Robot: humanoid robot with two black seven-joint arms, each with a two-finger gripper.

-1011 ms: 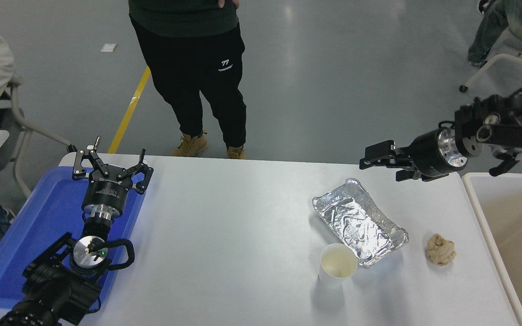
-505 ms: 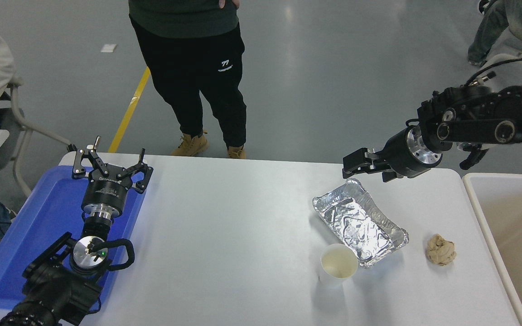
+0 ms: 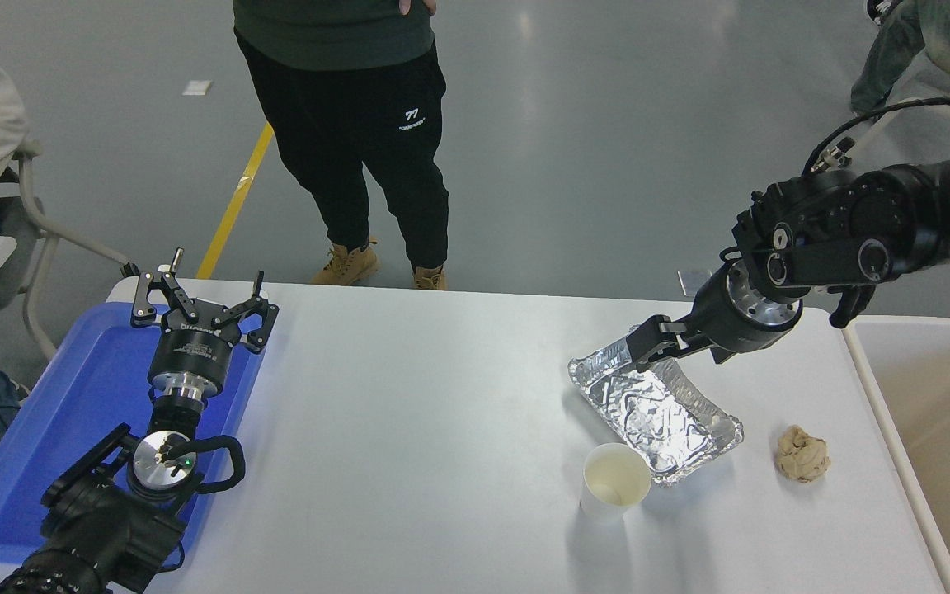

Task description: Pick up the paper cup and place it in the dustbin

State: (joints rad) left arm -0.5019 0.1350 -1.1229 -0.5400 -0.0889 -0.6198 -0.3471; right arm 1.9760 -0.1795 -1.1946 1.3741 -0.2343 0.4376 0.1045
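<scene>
The paper cup (image 3: 613,481) stands upright on the white table (image 3: 442,412), at the near corner of a crinkled foil tray (image 3: 656,404). The dustbin (image 3: 894,445), with an off-white rim and beige inside, sits against the table's right edge. My right gripper (image 3: 644,346) reaches in from the right edge and hangs over the foil tray's far end, well behind the cup and apart from it. It is seen side-on. My left gripper (image 3: 199,301) is parked open over a blue tray (image 3: 71,404) at the lower left.
A crumpled tan paper ball (image 3: 802,454) lies between the foil tray and the dustbin. A person in black trousers (image 3: 368,157) stands at the table's far side. Other people sit on chairs at the top left and top right.
My right arm has swung left and down, from above the table's far right corner to over the foil tray's far end. The cup, tray, paper ball and left arm have not moved.
</scene>
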